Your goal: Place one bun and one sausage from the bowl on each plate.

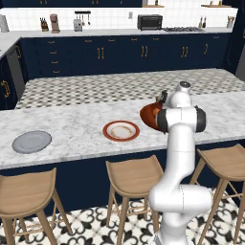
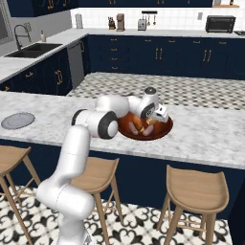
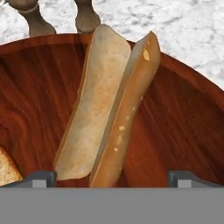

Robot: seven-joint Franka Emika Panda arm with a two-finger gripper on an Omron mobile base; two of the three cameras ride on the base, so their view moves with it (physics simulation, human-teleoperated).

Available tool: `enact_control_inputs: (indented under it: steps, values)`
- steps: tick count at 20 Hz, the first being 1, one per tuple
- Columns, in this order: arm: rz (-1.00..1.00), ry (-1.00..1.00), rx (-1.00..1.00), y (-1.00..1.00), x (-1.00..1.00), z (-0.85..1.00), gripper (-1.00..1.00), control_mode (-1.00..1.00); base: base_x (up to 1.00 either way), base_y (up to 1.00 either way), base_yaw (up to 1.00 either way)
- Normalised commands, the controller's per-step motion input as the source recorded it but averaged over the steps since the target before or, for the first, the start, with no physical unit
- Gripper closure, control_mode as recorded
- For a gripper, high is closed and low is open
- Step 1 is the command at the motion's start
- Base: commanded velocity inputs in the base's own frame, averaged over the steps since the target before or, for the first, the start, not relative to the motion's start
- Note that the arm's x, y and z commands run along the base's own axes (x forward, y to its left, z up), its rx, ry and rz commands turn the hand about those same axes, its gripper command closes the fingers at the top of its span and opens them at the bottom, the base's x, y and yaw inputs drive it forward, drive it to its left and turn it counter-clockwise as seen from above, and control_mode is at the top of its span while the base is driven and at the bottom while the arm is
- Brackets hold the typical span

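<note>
Wooden stools (image 1: pixel 134 174) (toaster oven (image 1: pixel 150 22) behind)

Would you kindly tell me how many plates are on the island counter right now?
2. The red-rimmed plate sits near the counter's middle, just left of the wooden bowl. The grey plate lies further left, near the front edge. Neither holds food yet; the arm could hide other things.

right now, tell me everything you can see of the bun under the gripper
The bun is a long hot-dog roll split lengthwise and spread open. One half shows its pale, floury cut face; the other shows a golden-brown crust with light flecks. It lies inside the reddish-brown wooden bowl, resting on the bowl's bottom, one end reaching its rim. The gripper is open, its fingertips either side of the near end, not touching it. A corner of another bun sits apart.
</note>
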Motion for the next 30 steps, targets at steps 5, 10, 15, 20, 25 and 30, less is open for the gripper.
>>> enact_control_inputs:
  steps: [5, 10, 15, 20, 25, 30]
  values:
    - [0.00, 0.01, 0.00, 0.00, 0.14, -0.18, -1.00, -1.00, 0.00, 0.00, 0.00]
    - [0.00, 0.01, 0.00, 0.00, 0.18, -0.14, -1.00, -1.00, 0.00, 0.00, 0.00]
    - [0.00, 0.00, 0.00, 0.00, 0.03, -0.03, -1.00, -1.00, 0.00, 0.00, 0.00]
    - [0.00, 0.00, 0.00, 0.00, 0.00, 0.00, 1.00, -1.00, 0.00, 0.00, 0.00]
    - [0.00, 0.00, 0.00, 0.00, 0.00, 0.00, 1.00, -1.00, 0.00, 0.00, 0.00]
    - [0.00, 0.00, 0.00, 0.00, 0.00, 0.01, 1.00, -1.00, 0.00, 0.00, 0.00]
